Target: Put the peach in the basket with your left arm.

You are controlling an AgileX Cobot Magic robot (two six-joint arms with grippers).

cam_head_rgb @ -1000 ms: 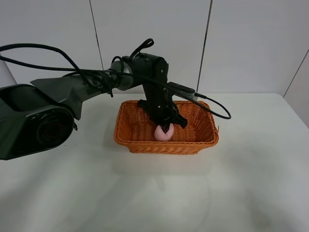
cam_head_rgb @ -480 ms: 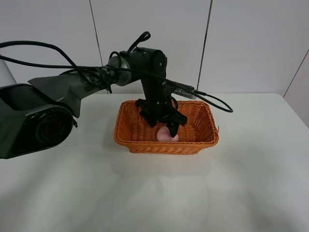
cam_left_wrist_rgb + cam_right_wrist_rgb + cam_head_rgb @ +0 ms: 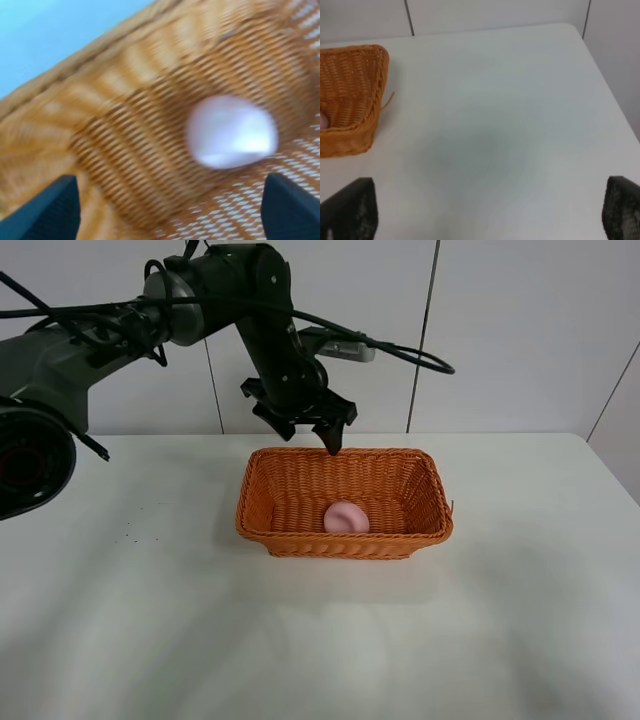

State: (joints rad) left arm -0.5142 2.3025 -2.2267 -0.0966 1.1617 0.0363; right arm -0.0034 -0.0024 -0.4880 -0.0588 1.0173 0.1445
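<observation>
The pale pink peach (image 3: 346, 517) lies on the floor of the orange wicker basket (image 3: 262, 523), near its front wall. It also shows blurred in the left wrist view (image 3: 231, 132), inside the basket (image 3: 115, 100). My left gripper (image 3: 305, 430) hangs open and empty above the basket's back rim, clear of the peach. Its two black fingertips (image 3: 47, 210) stand wide apart in the left wrist view. My right gripper (image 3: 490, 212) is open over bare table to the right of the basket (image 3: 355, 90); it does not show in the exterior view.
The white table (image 3: 520, 620) spreads around the basket. A white panelled wall (image 3: 520, 330) stands behind it. The left arm's black cable (image 3: 400, 358) loops above the basket's back right. The table's right edge (image 3: 615, 95) shows in the right wrist view.
My left gripper let go of the peach inside the basket and rose up and back to above the back rim. The peach stays on the basket floor.
</observation>
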